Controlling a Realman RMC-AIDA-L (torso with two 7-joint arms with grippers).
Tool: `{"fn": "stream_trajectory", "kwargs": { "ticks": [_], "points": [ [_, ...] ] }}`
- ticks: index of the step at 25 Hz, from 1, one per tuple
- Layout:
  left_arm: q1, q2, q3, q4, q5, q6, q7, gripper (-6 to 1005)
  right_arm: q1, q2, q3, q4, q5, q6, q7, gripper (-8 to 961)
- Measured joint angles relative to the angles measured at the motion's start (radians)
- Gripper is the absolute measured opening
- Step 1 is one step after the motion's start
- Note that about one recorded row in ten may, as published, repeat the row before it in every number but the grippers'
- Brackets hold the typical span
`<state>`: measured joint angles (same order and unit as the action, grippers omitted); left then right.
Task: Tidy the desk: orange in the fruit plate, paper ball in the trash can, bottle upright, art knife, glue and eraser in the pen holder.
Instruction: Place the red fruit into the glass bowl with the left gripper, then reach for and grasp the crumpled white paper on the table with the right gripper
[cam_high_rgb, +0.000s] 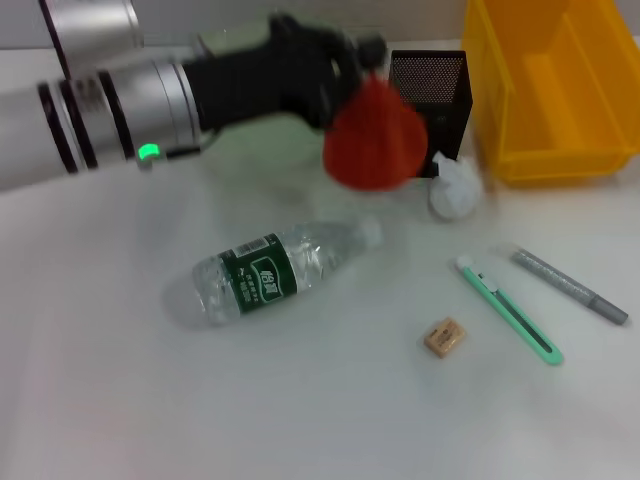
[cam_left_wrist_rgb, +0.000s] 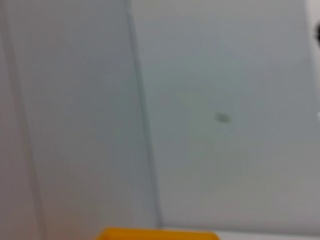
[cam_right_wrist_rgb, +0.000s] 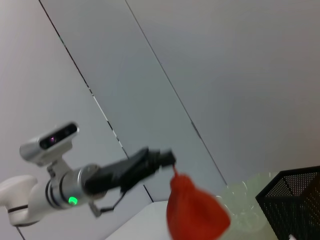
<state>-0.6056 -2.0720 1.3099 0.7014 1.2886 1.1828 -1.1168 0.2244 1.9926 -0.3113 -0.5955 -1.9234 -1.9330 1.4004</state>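
My left gripper (cam_high_rgb: 366, 52) is shut on the knob of the orange (cam_high_rgb: 375, 138), which hangs in the air just left of the pen holder (cam_high_rgb: 432, 98). The right wrist view shows the same gripper (cam_right_wrist_rgb: 168, 159) with the orange (cam_right_wrist_rgb: 196, 214) dangling below it. The pale green fruit plate (cam_high_rgb: 262, 152) lies under the left arm, mostly hidden. On the desk (cam_high_rgb: 120, 380) the bottle (cam_high_rgb: 270, 270) lies on its side. The paper ball (cam_high_rgb: 456, 190) sits in front of the pen holder. The art knife (cam_high_rgb: 507, 308), glue (cam_high_rgb: 570, 285) and eraser (cam_high_rgb: 444, 337) lie at the right. My right gripper is out of view.
The yellow trash can (cam_high_rgb: 555, 90) stands at the back right beside the pen holder; its edge (cam_left_wrist_rgb: 157, 234) shows in the left wrist view. The plate rim (cam_right_wrist_rgb: 245, 200) and pen holder (cam_right_wrist_rgb: 292, 200) appear in the right wrist view.
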Motion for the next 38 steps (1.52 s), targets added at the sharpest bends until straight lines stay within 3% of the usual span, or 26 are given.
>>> {"fn": "stream_trajectory", "kwargs": {
  "ticks": [5,9,16,22,24,27,29,30,33,34,35,38],
  "points": [
    [-0.041,0.0,-0.082,-0.024,-0.006,-0.081,0.0,89,0.008,0.004,0.0,0.0,0.0,0.008,0.0,834],
    [-0.104,-0.004,-0.104,-0.071,-0.062,-0.343,-0.009,98,0.015,0.006,0.0,0.014,0.0,0.01,-0.001,834],
    [-0.15,-0.007,-0.102,-0.138,-0.09,-0.467,-0.034,114,0.031,0.005,-0.007,0.043,-0.007,0.021,-0.014,835],
    [-0.125,-0.007,-0.091,-0.145,-0.149,-0.489,-0.026,162,0.04,0.004,-0.009,0.051,-0.008,0.028,-0.014,835],
    [-0.103,-0.005,-0.091,-0.144,-0.166,-0.451,-0.027,235,0.043,0.003,-0.009,0.051,-0.008,0.028,-0.013,835],
    [-0.046,0.002,-0.093,-0.134,-0.174,-0.289,-0.035,344,0.049,0.0,-0.004,0.04,-0.007,0.016,0.008,835],
    [0.021,0.024,-0.091,-0.132,-0.13,-0.031,-0.033,437,0.054,-0.007,-0.001,-0.002,0.001,-0.011,0.062,834],
    [0.021,0.024,-0.091,-0.132,-0.13,-0.031,-0.033,483,0.056,-0.009,-0.001,-0.037,0.005,-0.028,0.105,834],
    [0.088,0.052,-0.095,-0.131,-0.064,0.211,-0.026,597,0.07,-0.016,0.0,-0.208,0.02,-0.085,0.303,834],
    [0.098,0.057,-0.095,-0.13,-0.053,0.248,-0.026,619,0.089,-0.017,-0.001,-0.347,0.025,-0.107,0.452,834],
    [0.113,0.067,-0.095,-0.129,-0.031,0.311,-0.025,640,0.089,-0.017,-0.001,-0.347,0.025,-0.107,0.452,834],
    [0.138,0.086,-0.095,-0.125,0.041,0.426,-0.027,705,0.13,-0.021,-0.02,-0.551,0.021,-0.115,0.664,835]
  ]
}}
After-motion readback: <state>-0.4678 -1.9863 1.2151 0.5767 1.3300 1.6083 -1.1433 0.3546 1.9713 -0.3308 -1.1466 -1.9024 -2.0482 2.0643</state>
